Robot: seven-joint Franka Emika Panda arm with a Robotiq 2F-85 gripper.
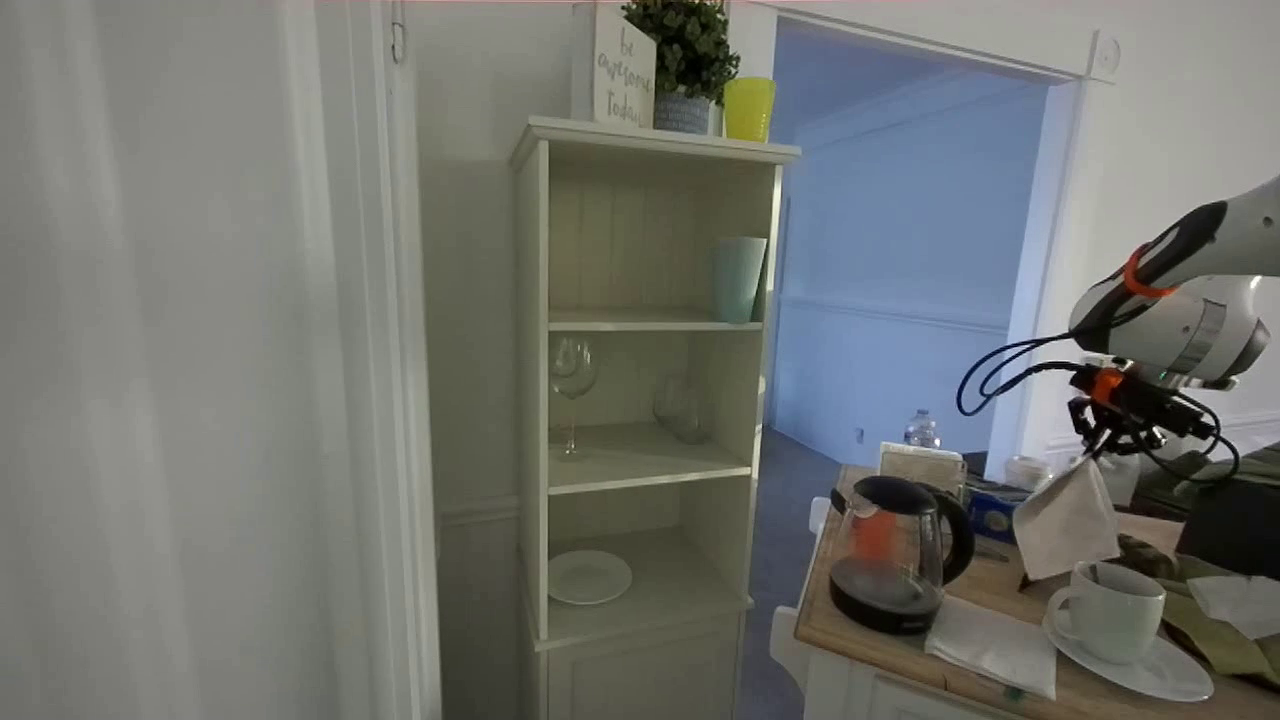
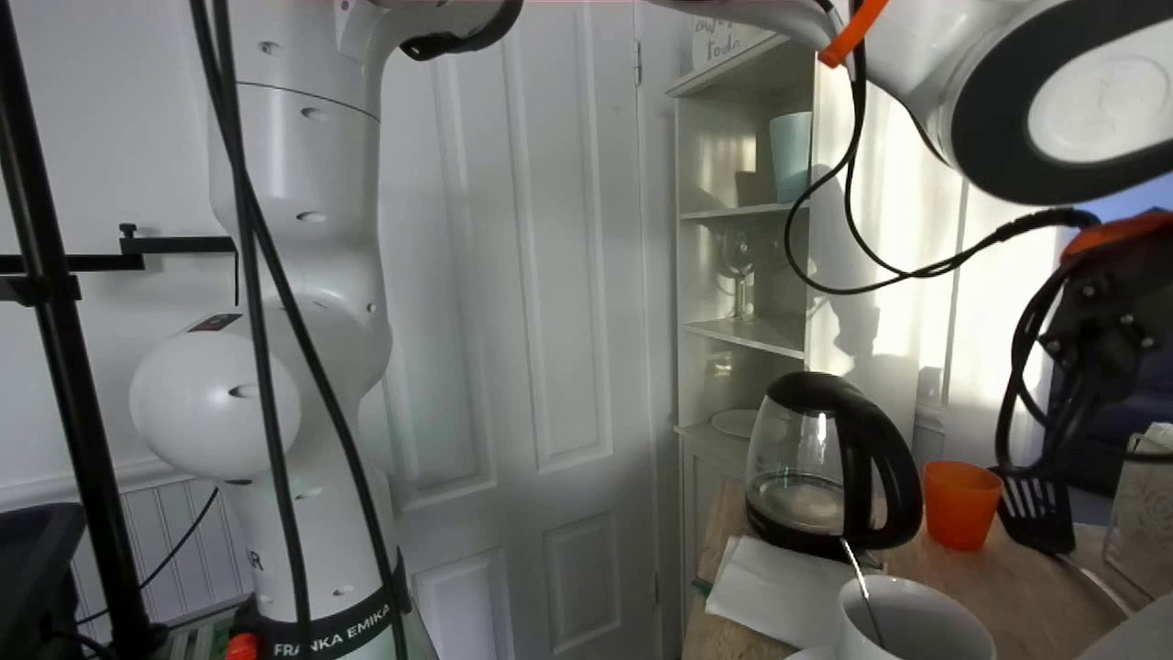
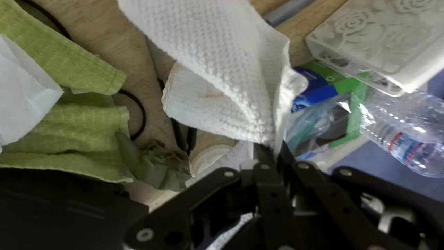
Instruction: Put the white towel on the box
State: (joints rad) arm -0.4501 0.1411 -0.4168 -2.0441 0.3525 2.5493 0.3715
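The white towel (image 1: 1067, 525) hangs from my gripper (image 1: 1097, 445) above the wooden table in an exterior view. In the wrist view the textured towel (image 3: 211, 45) is pinched between the fingertips of my gripper (image 3: 272, 147), which is shut on it. The rest of the towel drapes away, with a small orange mark on one fold. A blue and green box (image 3: 317, 81) lies beyond the towel, partly covered by clear plastic and the towel. It also shows in an exterior view (image 1: 990, 515), just left of the towel. A white carved holder (image 3: 385, 38) stands beside the box.
A glass kettle (image 1: 890, 560), a folded white cloth (image 1: 995, 645) and a white cup (image 1: 1115, 610) on a saucer stand at the near table edge. An orange cup (image 2: 962, 504) is beside the kettle. A plastic bottle (image 3: 412, 135) and green cloths (image 3: 66, 128) lie around.
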